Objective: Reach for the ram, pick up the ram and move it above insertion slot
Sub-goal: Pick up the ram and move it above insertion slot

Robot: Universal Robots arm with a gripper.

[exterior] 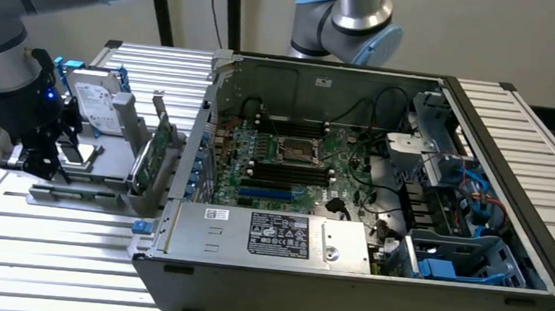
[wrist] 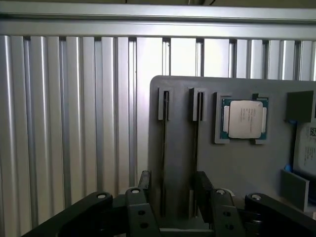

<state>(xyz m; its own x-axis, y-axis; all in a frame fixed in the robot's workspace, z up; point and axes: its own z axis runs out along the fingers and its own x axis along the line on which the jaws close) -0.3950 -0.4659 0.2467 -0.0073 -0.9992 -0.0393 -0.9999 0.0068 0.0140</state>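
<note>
Hand: the hand (wrist: 173,185) is partly open and holds nothing. Its dark fingers (wrist: 144,183) stand on either side of the ram without touching it.
Hand's place: at the exterior view's left, the hand (exterior: 43,166) hangs low over the grey holder (exterior: 84,159), outside the computer case (exterior: 346,290).
Ram: the ram (wrist: 164,148) is a thin stick standing on its edge in a slot of the grey holder (wrist: 247,173).
Long axis: it lies flat along the holder, running from between the fingers towards the holder's far edge. It is in line with the ribs of the worktop (wrist: 74,123).
Ram's ends: the far end sits in a small grey bracket near the holder's rounded corner. The near end is down between the fingers.
Neighbour: a second stick (wrist: 198,143) lies parallel just beside it. Its near end is hidden behind one finger.
Also on the holder: a processor chip (wrist: 243,118) lies flat in its own recess. In the exterior view a hard drive (exterior: 98,101) and a taller green card (exterior: 162,145) stand upright.
Insertion slot: the black memory slots (exterior: 286,172) lie on the motherboard (exterior: 341,148) inside the open case, well apart from the ram.
Worktop: the ribbed worktop (exterior: 61,236) carries both holder and case.
</note>
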